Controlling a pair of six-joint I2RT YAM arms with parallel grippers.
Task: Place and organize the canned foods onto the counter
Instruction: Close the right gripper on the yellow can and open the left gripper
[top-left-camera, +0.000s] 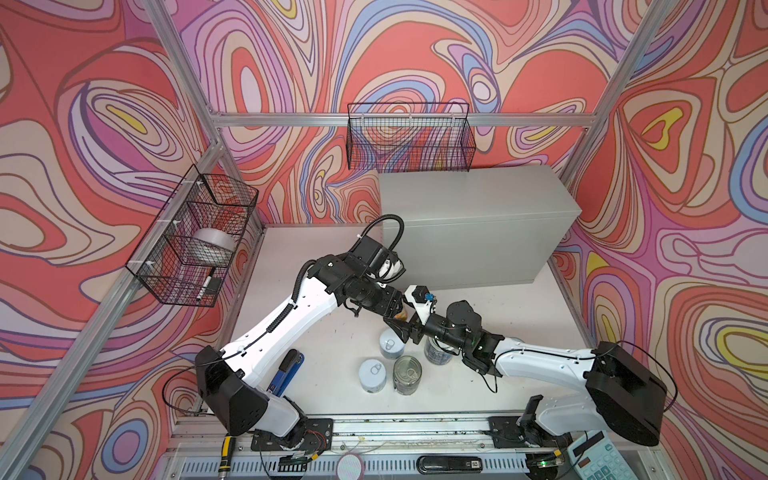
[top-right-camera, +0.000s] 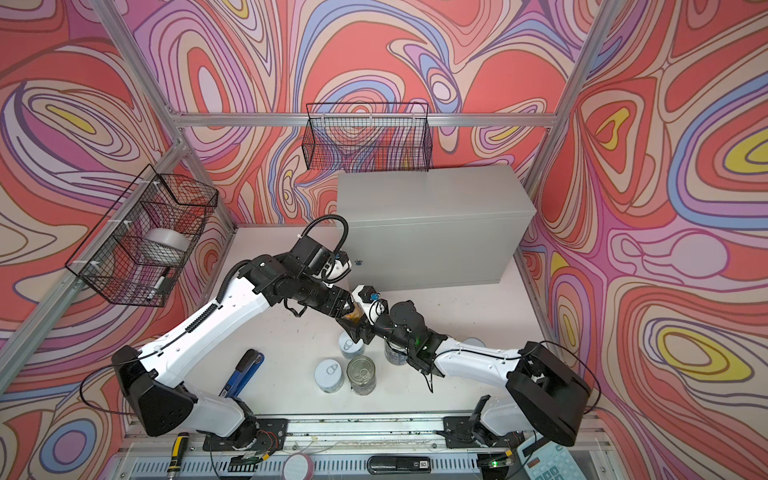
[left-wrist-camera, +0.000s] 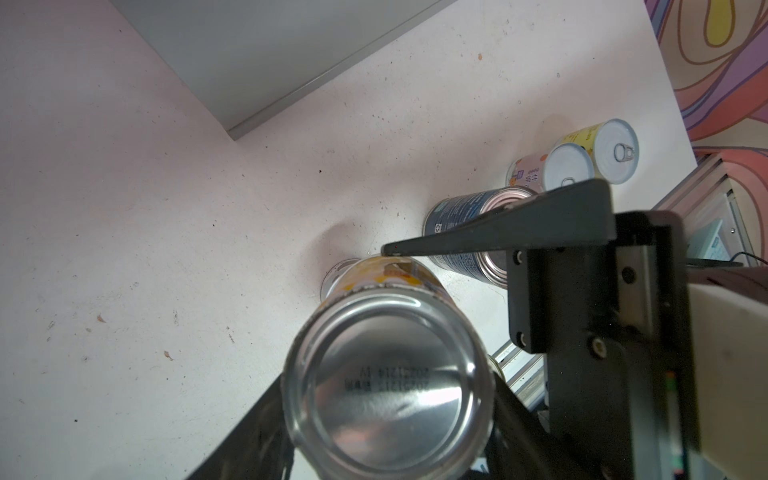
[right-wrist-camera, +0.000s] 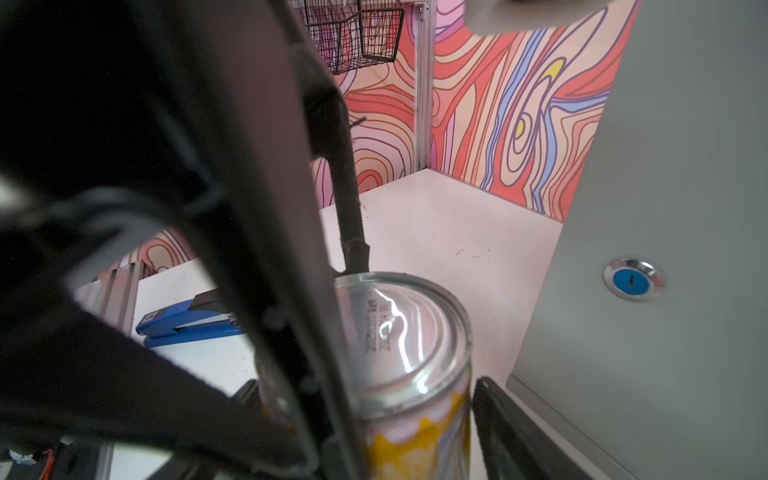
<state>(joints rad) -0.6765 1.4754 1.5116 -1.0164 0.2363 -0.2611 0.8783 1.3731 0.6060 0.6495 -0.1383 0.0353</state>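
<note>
I have the left gripper (left-wrist-camera: 386, 419) clamped on the yellow can (left-wrist-camera: 384, 374), squeezing both sides of its body near the plain silver end with the printed date, which faces my left wrist camera. The can hangs over the table (top-left-camera: 519, 311), off the surface and tilted with that base end up. It is just in front of the lower left corner of the counter (top-left-camera: 478, 216) and not on it. The right gripper (right-wrist-camera: 374, 415) sits at the same can from the opposite side, jaws at a middling width with one on either side of it. In my right wrist view one jaw stands just beside the can wall, and I cannot tell whether that gripper is pinching the can or only bracketing it. In both top views the two grippers meet nose to nose and only a sliver of yellow shows between them.

Under them on the table stand a pale blue can (top-left-camera: 390, 344), a second pale blue can (top-left-camera: 371, 375) nearer my side, a dark can (top-left-camera: 407, 375) just beside that one, and a dark blue can (top-left-camera: 437, 355) partly under the right arm. My left wrist view also shows a pink can (left-wrist-camera: 561, 164) and another yellow can (left-wrist-camera: 615, 149) close together beyond the dark blue one. A blue stapler (top-left-camera: 286, 372) lies by the left arm, and the counter's round lock (right-wrist-camera: 632, 279) shows on its front
</note>
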